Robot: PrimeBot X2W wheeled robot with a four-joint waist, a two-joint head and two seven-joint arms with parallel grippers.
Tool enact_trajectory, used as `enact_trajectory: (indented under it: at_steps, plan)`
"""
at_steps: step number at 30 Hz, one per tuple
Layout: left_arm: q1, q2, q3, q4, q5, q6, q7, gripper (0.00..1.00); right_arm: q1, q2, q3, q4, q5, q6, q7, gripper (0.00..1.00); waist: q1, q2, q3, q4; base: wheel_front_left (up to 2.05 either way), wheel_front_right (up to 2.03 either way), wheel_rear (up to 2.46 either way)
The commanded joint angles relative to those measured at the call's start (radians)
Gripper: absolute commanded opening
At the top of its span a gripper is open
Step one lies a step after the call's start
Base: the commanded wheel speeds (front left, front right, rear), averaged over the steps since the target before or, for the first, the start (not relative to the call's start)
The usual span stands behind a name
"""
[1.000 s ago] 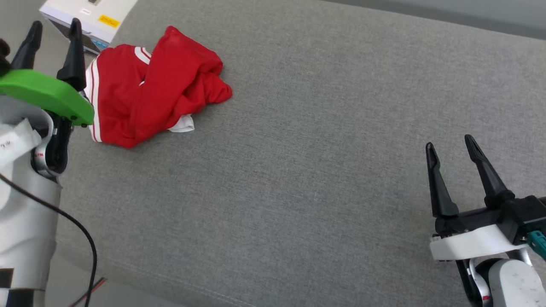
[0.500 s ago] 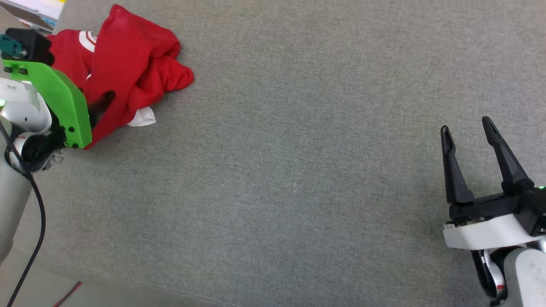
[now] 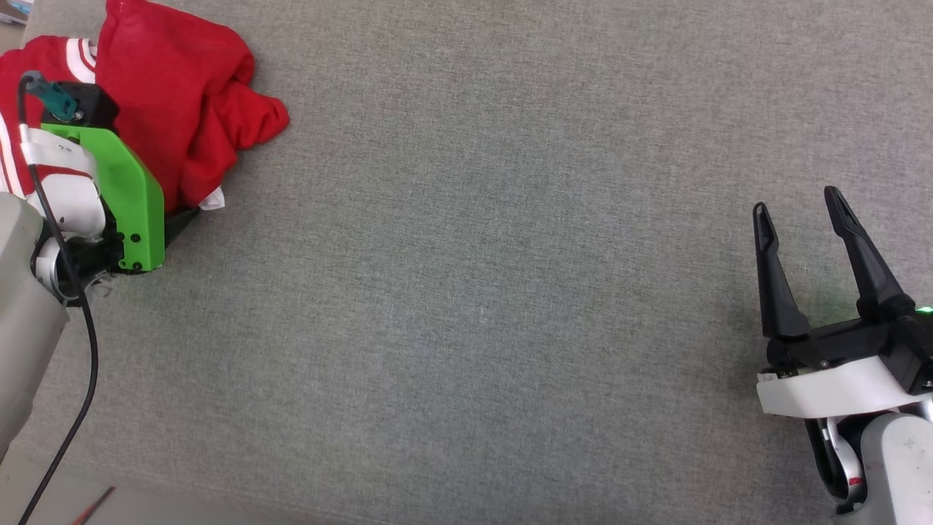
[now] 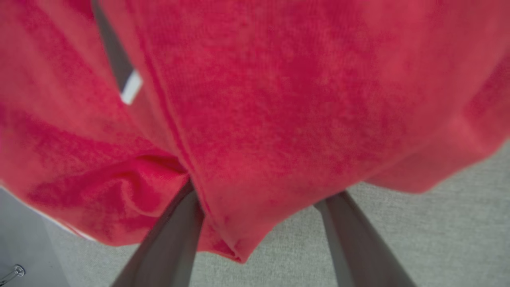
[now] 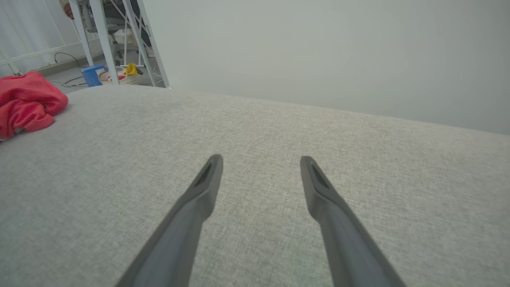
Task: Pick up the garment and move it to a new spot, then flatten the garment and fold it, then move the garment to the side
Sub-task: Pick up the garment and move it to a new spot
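My head camera looks from above, steeply down, on the grey cushion (image 3: pixel 474 292). It stands well back and takes in a wide part of the cushion, with the garment (image 3: pixel 175 95) in the upper left corner and my right gripper (image 3: pixel 796 200) at the lower right. The camera on my left wrist is very near to the garment: blurred red cloth covers most of its picture, and my left gripper (image 4: pixel 261 195) rises into the cloth from the bottom edge. The camera on my right wrist sits low over the cushion and looks along it toward a pale wall (image 5: pixel 318 52). There the garment is small, at the left edge. All three views share the garment and the cushion.
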Motion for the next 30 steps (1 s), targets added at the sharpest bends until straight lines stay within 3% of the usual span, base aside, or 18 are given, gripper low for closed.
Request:
enact_trajectory:
  at_steps: [1,2,3,4,12,20,30]
  plan:
    - [0.017,-0.043,-0.037,0.015,-0.007,-0.003,-0.013,1.00,-0.022,-0.004,0.000,0.002,0.004,-0.001,-0.005,1.00,0.0000,-0.0002,-0.001,0.000,0.00,0.00,0.00]
    - [0.010,-0.040,-0.045,0.017,-0.006,-0.003,-0.031,1.00,-0.022,-0.004,0.000,0.004,0.006,-0.001,-0.005,1.00,0.0000,-0.0002,-0.003,0.001,0.00,0.00,0.00]
    - [0.003,-0.037,-0.048,0.022,-0.003,-0.003,-0.049,0.35,-0.022,-0.004,0.000,0.006,0.008,-0.001,-0.005,1.00,0.0000,-0.0002,-0.006,0.003,0.00,0.00,0.00]
    - [-0.004,-0.033,-0.056,0.025,-0.001,-0.003,-0.067,0.00,-0.022,-0.004,0.001,0.009,0.009,-0.001,-0.005,1.00,0.0000,-0.0002,-0.011,0.004,0.00,0.00,0.00]
    - [-0.051,0.018,-0.090,-0.002,0.002,-0.003,-0.229,0.00,0.000,0.010,0.004,0.022,0.021,-0.001,-0.005,1.00,0.0000,-0.0002,-0.076,0.016,0.00,0.00,0.00]
    - [-0.109,0.078,-0.130,-0.119,0.046,-0.003,-0.380,0.00,0.023,0.035,0.006,0.036,0.034,-0.001,-0.005,1.00,0.0000,-0.0002,-0.152,0.029,0.00,0.00,0.00]
    - [-0.195,0.045,-0.186,-0.312,0.151,0.003,-0.442,0.00,0.028,0.070,0.011,0.045,0.046,-0.001,-0.005,1.00,0.0000,-0.0002,-0.216,-0.031,0.00,0.00,0.00]
